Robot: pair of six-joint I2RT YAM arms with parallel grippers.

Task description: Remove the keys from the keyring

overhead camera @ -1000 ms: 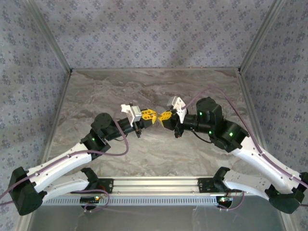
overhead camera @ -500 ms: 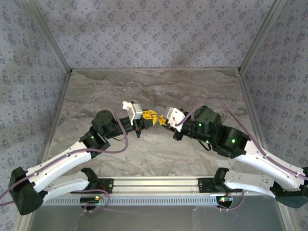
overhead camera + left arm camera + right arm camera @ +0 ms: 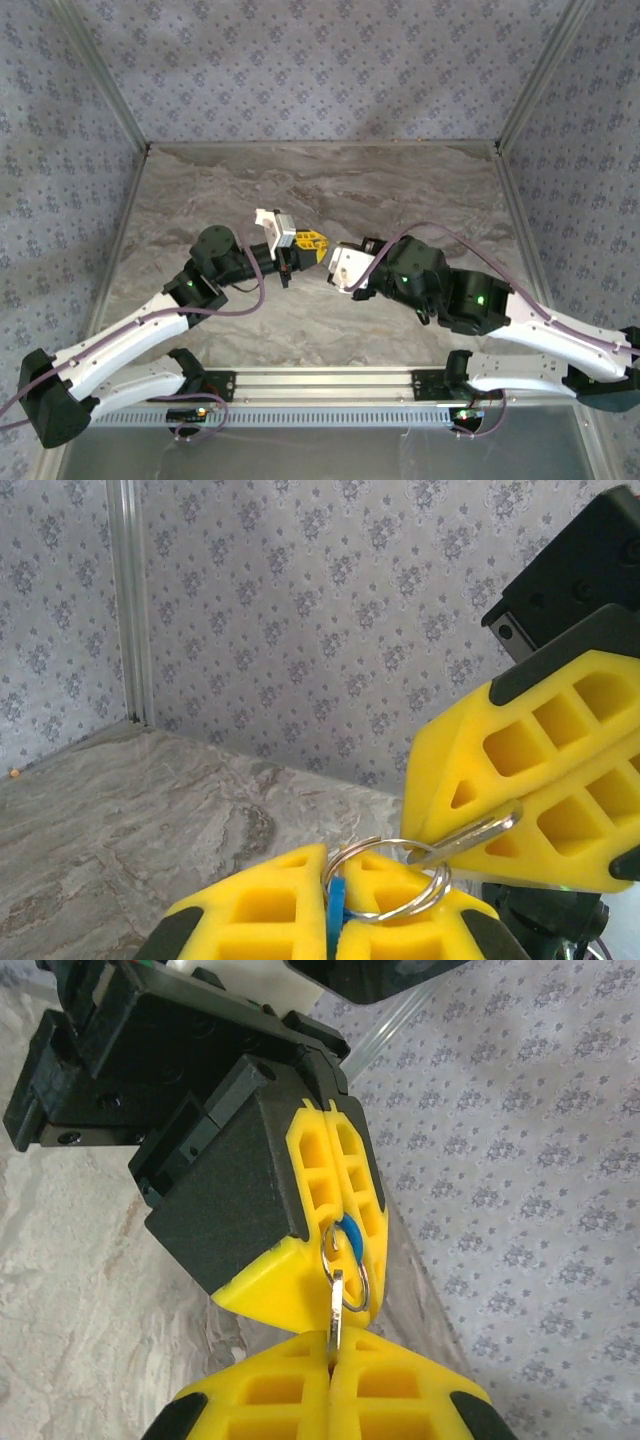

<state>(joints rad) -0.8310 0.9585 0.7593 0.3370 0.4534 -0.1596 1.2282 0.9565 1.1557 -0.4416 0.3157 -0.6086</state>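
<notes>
Left end effector [image 3: 337, 872] pinches blue keys [image 3: 335, 917] at keyring [image 3: 385, 916]; right end effector [image 3: 333, 1345] pinches silver piece [image 3: 336, 1310] hooked on keyring. Risk: skewed pull slips either pinch.

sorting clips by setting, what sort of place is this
Probably a purpose-built robot test cell, not a home or workshop: a marble-look tabletop boxed in by patterned wall panels on metal posts, with the left arm and right arm bolted to an aluminium rail at its near edge.
</notes>
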